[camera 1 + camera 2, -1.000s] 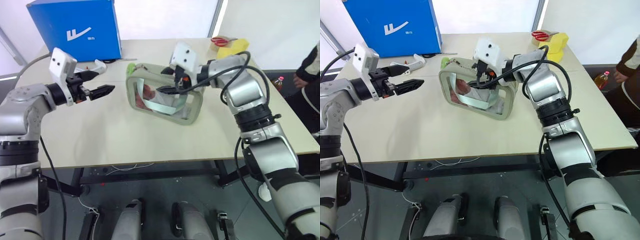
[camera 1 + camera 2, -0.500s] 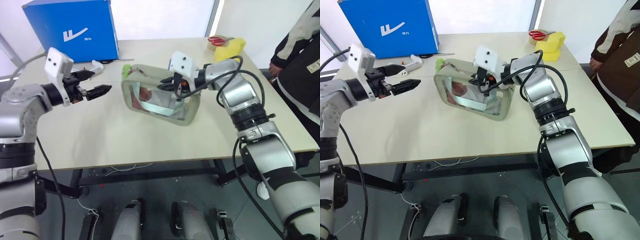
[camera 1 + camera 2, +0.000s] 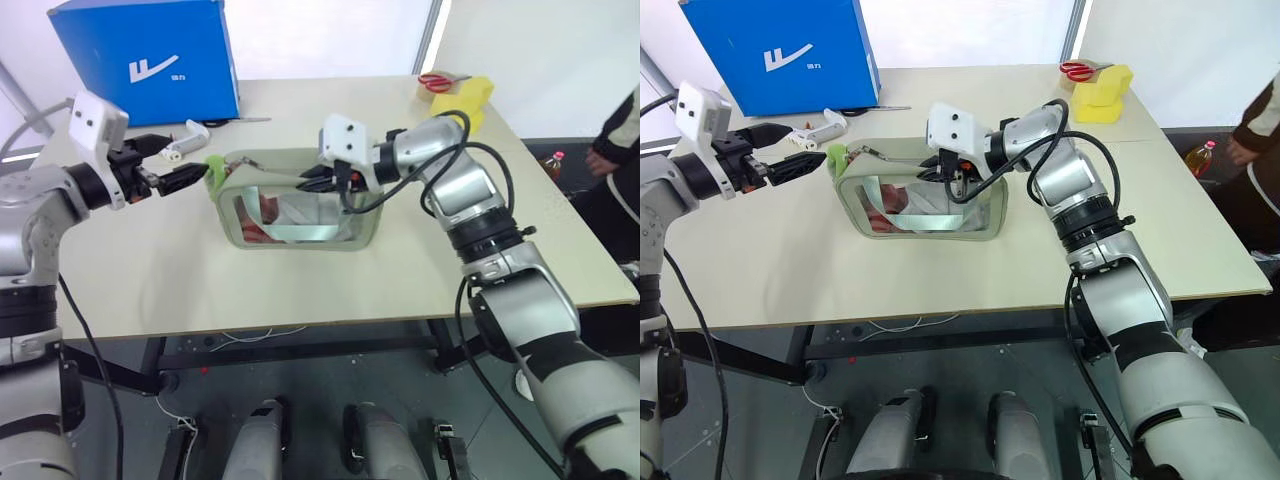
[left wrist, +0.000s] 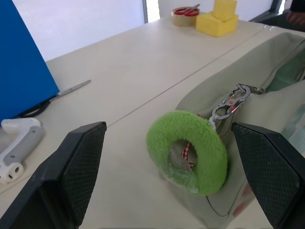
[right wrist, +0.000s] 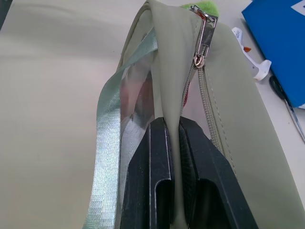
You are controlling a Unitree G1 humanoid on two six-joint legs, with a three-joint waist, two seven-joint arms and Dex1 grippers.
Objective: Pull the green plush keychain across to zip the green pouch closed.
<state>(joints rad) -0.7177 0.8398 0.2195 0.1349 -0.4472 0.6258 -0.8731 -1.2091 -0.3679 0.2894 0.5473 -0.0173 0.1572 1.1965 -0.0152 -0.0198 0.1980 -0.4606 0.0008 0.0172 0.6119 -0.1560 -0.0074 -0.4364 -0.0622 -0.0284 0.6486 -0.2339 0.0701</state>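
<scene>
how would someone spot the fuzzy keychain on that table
Find the big blue box at the table's far left corner. In front of it stands a pale green pouch; the keychain hangs off its left end, a small bright lime fuzzy ring.

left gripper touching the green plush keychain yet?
Apart. In the left wrist view the left gripper stands open, and the green plush keychain hangs between its fingers with table showing on one side.

The blue box at the table's far corner carries a white slanted logo mark shaped like an F, with tiny white characters beside it, possibly two, too small to read.
</scene>
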